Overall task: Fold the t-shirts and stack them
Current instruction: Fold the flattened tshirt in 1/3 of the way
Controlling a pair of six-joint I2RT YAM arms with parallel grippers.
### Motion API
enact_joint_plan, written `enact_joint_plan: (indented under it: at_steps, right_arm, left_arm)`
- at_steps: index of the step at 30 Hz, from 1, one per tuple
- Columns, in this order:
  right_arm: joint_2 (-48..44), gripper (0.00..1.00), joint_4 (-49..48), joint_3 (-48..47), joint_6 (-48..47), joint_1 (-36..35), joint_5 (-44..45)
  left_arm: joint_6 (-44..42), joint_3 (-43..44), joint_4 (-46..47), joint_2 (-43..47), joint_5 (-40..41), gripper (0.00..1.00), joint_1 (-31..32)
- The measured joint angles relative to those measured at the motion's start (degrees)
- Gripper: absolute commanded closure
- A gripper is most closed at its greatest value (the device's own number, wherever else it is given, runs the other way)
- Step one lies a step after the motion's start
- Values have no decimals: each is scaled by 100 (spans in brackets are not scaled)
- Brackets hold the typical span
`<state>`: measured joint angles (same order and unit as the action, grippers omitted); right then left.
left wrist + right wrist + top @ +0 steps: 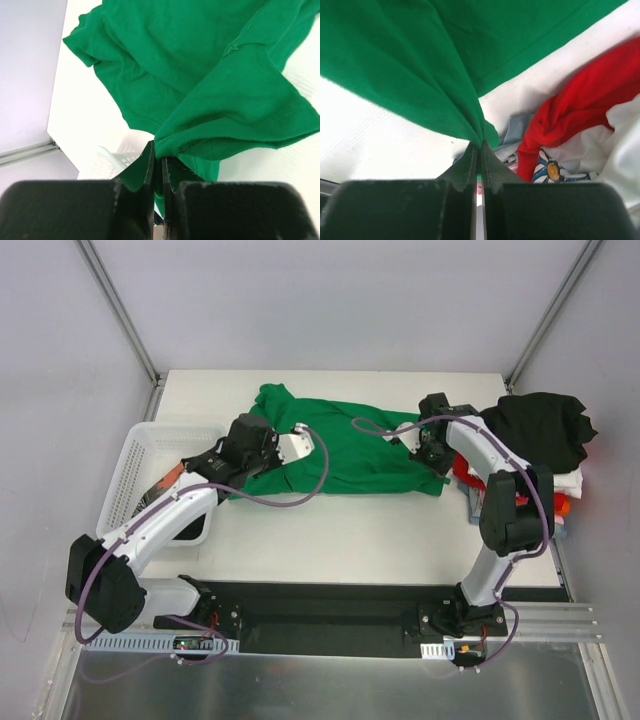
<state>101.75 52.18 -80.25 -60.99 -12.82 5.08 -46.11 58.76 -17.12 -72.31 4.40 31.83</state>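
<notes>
We are pinching the green t-shirt (350,445) at both ends. The left gripper (159,156) is closed on a stitched hem edge, and the right gripper (479,146) is closed on a gathered bunch of the same cloth. The shirt is lying across the back half of the worktop (330,530), between the white basket (140,470) and the pile of other t-shirts (545,430). Its long axis is running left to right, and it is partly crumpled at the back left. We cannot tell which end holds the neck.

Both holds are taking only a narrow bite of fabric, so we are risking a slip if the arms pull apart too hard. The right gripper is also working just beside the red shirt (580,100), which could snag and drag along. With folds bunched unevenly, we are likely heading for a crooked fold.
</notes>
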Motion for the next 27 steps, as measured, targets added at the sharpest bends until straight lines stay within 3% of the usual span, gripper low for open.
enact_joint_plan:
  at_steps: [14,27]
  right_arm:
    - [1147,96,195,-984,-111,0,9]
    - [1871,96,262,-1738,-188,0,57]
  left_arm:
    - [-275,378,61,-828,-490,96,-382]
    - [-302,503,79,-1207,-616,100,-490]
